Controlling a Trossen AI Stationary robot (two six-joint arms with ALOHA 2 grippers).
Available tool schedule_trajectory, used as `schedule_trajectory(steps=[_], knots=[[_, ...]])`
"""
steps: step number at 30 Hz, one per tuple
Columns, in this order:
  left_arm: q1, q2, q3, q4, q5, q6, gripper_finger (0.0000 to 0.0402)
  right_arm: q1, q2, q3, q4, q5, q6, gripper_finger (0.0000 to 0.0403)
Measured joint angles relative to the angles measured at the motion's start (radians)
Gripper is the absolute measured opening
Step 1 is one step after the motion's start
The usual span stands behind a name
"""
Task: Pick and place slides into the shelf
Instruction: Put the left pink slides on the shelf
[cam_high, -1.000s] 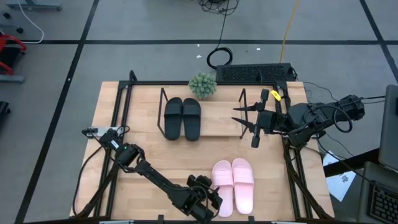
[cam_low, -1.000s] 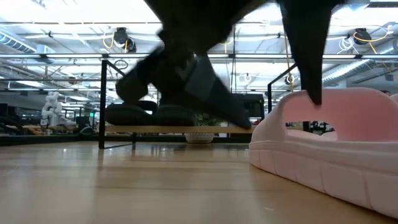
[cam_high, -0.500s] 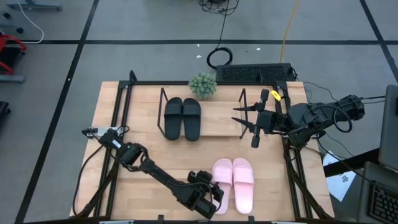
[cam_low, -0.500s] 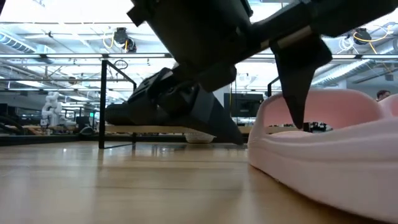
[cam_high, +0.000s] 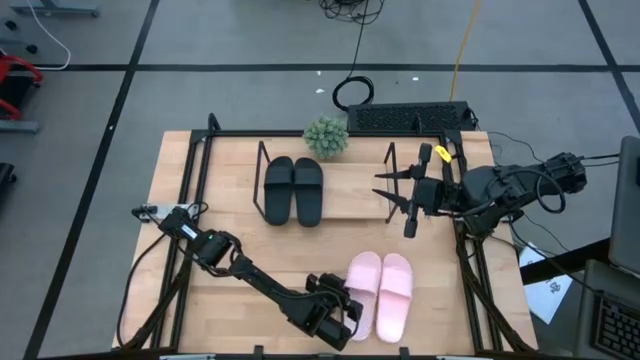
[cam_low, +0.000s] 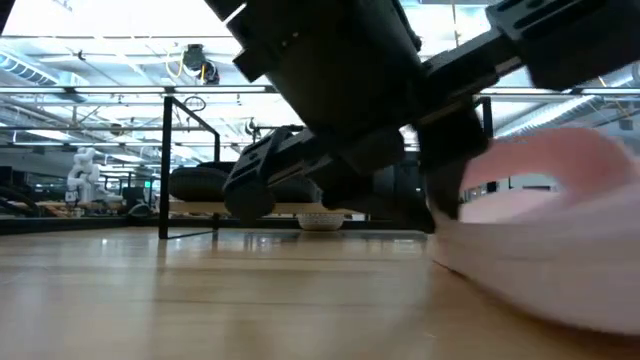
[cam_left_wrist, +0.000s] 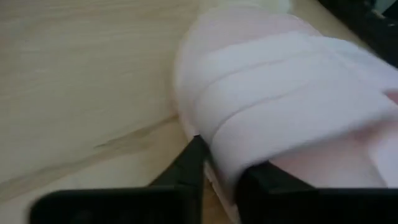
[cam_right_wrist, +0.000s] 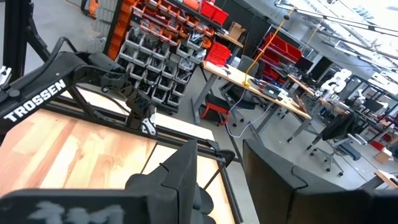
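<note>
Presently, entries:
Left gripper (cam_high: 352, 318): fingers straddling the pink slide's (cam_high: 361, 294) edge; clamped or not, cannot tell.
Slide: long axis 12–6.
Shelf (cam_high: 350, 190): toward 12; black pair (cam_high: 294, 189) inside.
Right gripper (cam_high: 400, 197): parked, spread.

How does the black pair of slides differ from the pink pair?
The black pair lies on the shelf; the pink pair lies on the table's near part. Nothing touches the black pair; the left pincer is at the pink pair's edge. Both pairs lie side by side.
</note>
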Motion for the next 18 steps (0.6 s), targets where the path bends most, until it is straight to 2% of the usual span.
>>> schedule_trajectory(steps=[3,8,18], knots=[[0.002,0.01,0.0,0.009,-0.021,-0.002,0.001,0.0,0.001,0.0,-0.008,0.0,0.0,0.0121],[0.001,0.012,0.0,0.006,-0.044,-0.012,0.0005,0.0,0.002,-0.01,-0.013,-0.004,0.0,0.0121],[0.002,0.013,-0.001,0.004,-0.208,-0.065,0.0002,0.0,0.002,-0.081,0.03,0.001,-0.025,0.0121]])
